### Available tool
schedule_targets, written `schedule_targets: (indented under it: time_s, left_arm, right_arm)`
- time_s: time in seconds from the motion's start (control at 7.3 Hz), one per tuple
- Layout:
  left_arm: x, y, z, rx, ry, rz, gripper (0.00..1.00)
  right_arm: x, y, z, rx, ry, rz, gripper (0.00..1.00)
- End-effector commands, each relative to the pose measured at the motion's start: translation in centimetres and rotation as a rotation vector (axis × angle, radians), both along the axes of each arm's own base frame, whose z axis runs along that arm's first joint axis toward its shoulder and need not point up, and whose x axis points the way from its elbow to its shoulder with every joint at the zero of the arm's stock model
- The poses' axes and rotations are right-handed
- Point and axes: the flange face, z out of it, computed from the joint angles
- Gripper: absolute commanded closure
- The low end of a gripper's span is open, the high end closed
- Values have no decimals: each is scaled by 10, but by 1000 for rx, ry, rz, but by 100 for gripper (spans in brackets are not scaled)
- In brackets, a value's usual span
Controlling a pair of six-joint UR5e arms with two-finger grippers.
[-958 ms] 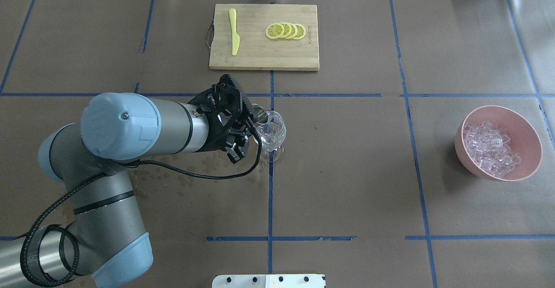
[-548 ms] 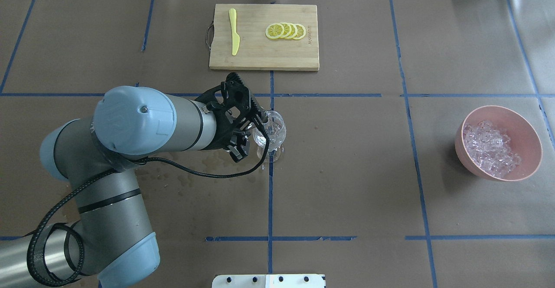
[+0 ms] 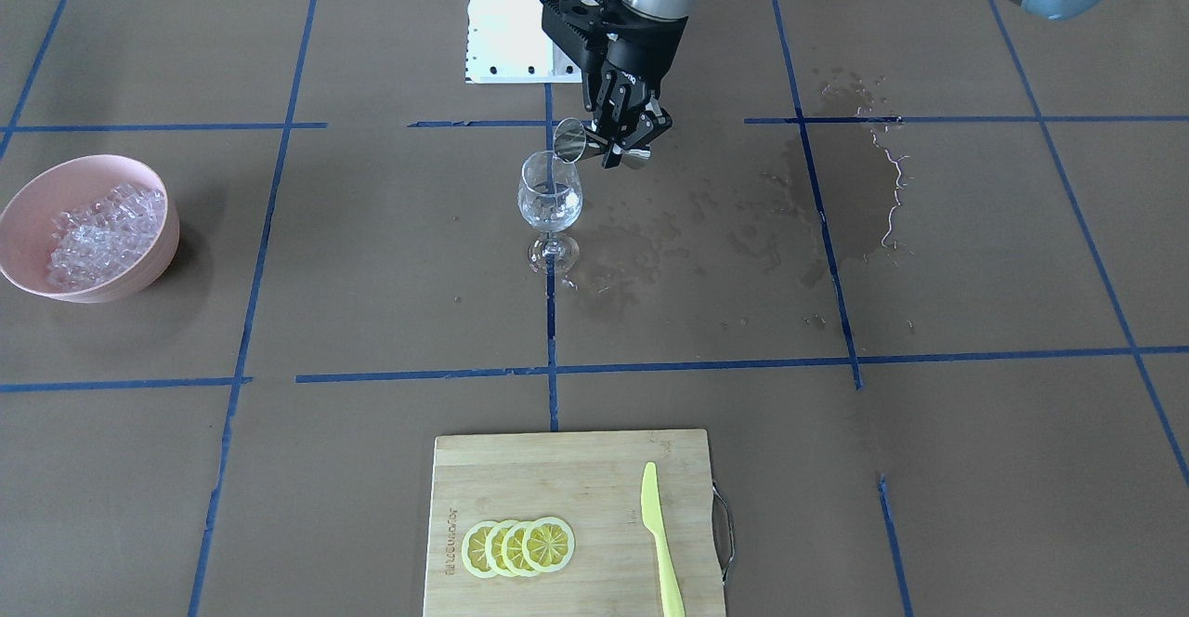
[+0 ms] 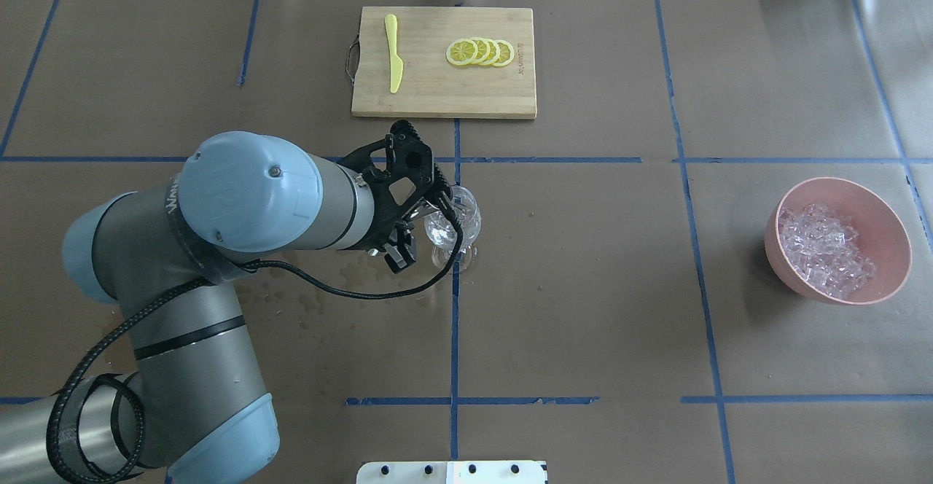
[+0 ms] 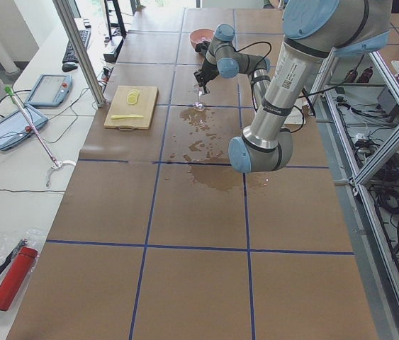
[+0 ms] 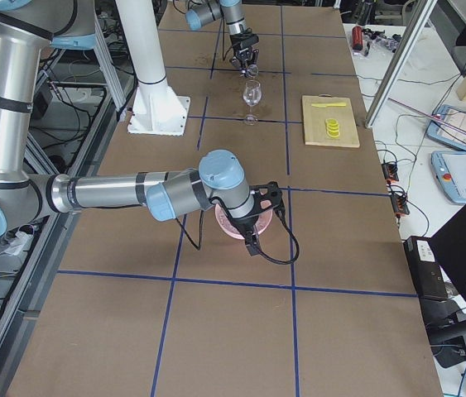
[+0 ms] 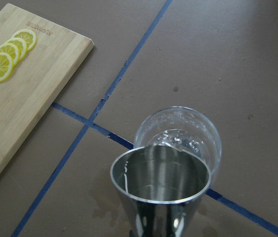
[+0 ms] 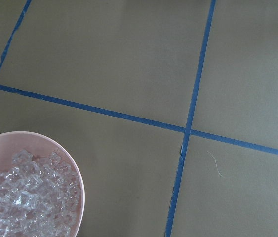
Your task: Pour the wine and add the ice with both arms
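Left end effector (image 3: 617, 140) holding jigger (image 3: 569, 141), wine (image 7: 178, 139) below

My left arm (image 4: 219, 251) reaches from the near left toward the table's middle, forearm almost level and wrist rolled over. My left gripper (image 3: 618, 141) hangs downward, its fingers clamped on a tilted steel measuring cup (image 7: 161, 187). My right arm (image 6: 117, 192) stretches out level over the right side. I cannot tell whether my right gripper (image 6: 261, 211) is parted or closed.

Left gripper (image 3: 624, 138) has tipped the steel cup (image 3: 568, 141) further over the glass (image 3: 550, 197).
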Motion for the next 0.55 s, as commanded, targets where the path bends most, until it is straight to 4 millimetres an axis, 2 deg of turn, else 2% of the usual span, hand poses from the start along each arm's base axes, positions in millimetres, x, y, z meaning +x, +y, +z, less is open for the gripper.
schedule_targets:
  time_s: [0.0, 0.14, 0.41]
  left_arm:
    - [0, -1, -11, -10, -60, -5, 100]
    - [-1, -5, -9, -4, -95, -36, 100]
    - [-2, -6, -29, -31, -164, -41, 100]
  right_arm:
    - [0, 0, 0, 0, 0, 0, 0]
    - [0, 0, 0, 0, 0, 0, 0]
    - [0, 0, -1, 0, 0, 1, 0]
